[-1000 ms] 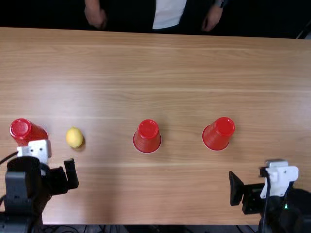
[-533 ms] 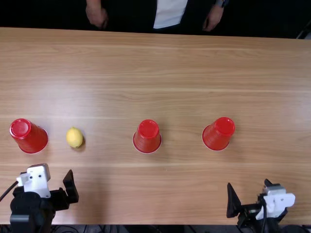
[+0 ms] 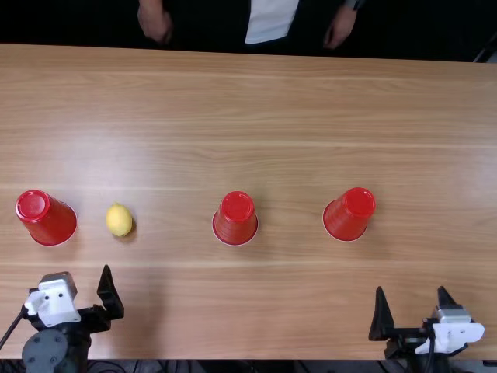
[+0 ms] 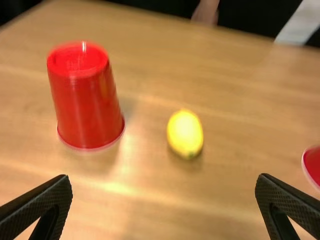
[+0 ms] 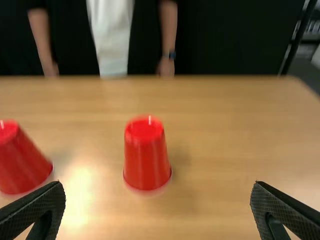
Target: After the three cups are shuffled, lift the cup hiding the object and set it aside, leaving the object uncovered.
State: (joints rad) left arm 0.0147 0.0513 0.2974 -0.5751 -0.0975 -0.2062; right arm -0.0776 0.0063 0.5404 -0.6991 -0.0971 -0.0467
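Lemon (image 3: 119, 220): uncovered, lying on bare wood in the left part of the table. It sits between the left cup and the middle cup, closer to the left cup, touching neither.
Left cup (image 3: 45, 218): red, upside down, standing on its rim just beside the lemon, on the side toward the table's left end. The left wrist view shows a strip of bare wood between cup and lemon.
Middle cup (image 3: 235, 218): red, upside down, about mid-table, well apart from the lemon.
Right cup (image 3: 349, 214): red, upside down, well apart from the middle cup.
Row: left cup, lemon, middle cup and right cup sit in one line across the table.
Left gripper (image 4: 161, 182): at the table's near edge, nearer than the lemon and left cup and facing both. Fingers spread wide, nothing held.
Right gripper (image 3: 411, 299): at the near edge, nearer than the right cup and a bit to its right. Fingers spread wide, nothing between them. Its wrist view faces the right cup, with the middle cup off to the side.
Table (image 3: 248, 116): light brown wood.
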